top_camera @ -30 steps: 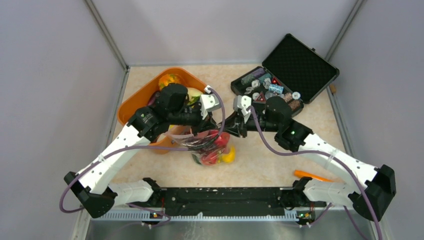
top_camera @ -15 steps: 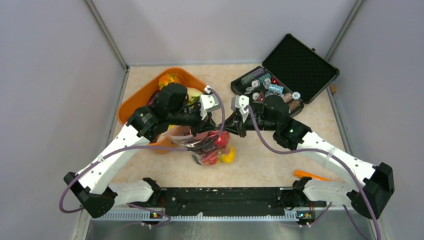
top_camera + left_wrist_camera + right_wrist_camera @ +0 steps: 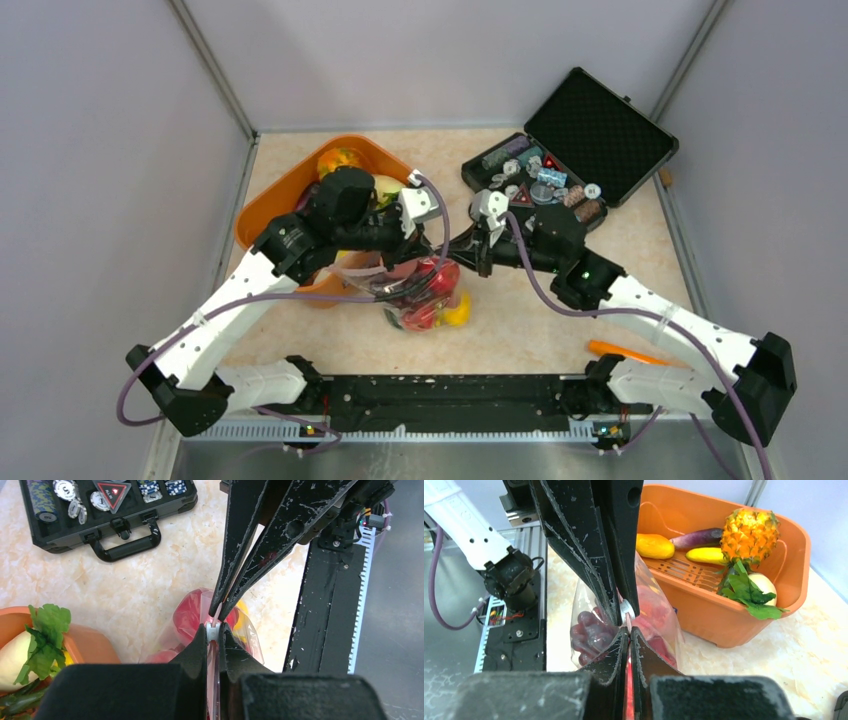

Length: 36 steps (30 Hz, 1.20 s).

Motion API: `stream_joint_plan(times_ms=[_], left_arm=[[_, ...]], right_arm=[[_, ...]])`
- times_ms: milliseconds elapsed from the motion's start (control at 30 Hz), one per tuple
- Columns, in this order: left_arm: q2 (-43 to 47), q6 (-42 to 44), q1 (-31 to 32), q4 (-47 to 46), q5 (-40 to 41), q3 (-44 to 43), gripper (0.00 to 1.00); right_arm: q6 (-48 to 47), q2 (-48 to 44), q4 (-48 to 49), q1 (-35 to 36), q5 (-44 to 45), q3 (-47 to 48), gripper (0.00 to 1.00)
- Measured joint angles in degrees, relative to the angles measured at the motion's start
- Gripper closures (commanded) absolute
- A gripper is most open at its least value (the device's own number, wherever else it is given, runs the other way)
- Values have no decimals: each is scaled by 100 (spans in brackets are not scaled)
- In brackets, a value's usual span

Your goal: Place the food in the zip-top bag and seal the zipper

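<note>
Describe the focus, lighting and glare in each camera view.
Top external: even soft light, everything sharp. Left wrist: the left gripper close to the lens is blurred, the black case sharp. Right wrist: the right gripper blurred, the orange basket sharp, faint glare on the zip-top bag.

I work in a robot test cell, a lab and not a home. Plain grey panel walls [image 3: 90,150] joined by metal corner struts [image 3: 215,68] box in a marbled beige tabletop [image 3: 520,340]. My left arm [image 3: 230,310] and right arm [image 3: 670,325] are bolted to a black rail [image 3: 450,390] at its near edge. The props are staged: toy food [image 3: 749,530] in an orange basket [image 3: 719,615], and an open black case [image 3: 600,130] of chips.
</note>
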<state>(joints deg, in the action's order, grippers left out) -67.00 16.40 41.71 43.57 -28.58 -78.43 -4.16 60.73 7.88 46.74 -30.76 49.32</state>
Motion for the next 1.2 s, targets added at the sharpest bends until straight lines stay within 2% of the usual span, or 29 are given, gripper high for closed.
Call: stream_joint_plan(times_ms=[433, 467, 533, 567, 600, 633, 733, 1000, 1200], left_arm=[[352, 11, 0, 70, 728, 358, 100], [352, 9, 0, 68, 726, 365, 100], [352, 9, 0, 63, 693, 365, 100], [352, 9, 0, 63, 658, 365, 100], [352, 9, 0, 66, 625, 365, 100], [350, 9, 0, 68, 573, 361, 100], [341, 11, 0, 120, 428, 278, 100], [334, 9, 0, 157, 59, 81, 100], [205, 7, 0, 225, -109, -13, 100]], right_arm=[[122, -68, 234, 155, 343, -59, 100], [103, -66, 212, 155, 315, -57, 95], [20, -39, 81, 160, 236, -13, 61], [-31, 2, -46, 160, 208, 42, 50], [-96, 72, -162, 164, 192, 127, 42], [-201, 146, -245, 164, 184, 203, 39], [-457, 247, -446, 166, 205, 299, 38], [-855, 343, -654, 166, 0, 446, 56], [-916, 409, -715, 166, -308, 522, 60]])
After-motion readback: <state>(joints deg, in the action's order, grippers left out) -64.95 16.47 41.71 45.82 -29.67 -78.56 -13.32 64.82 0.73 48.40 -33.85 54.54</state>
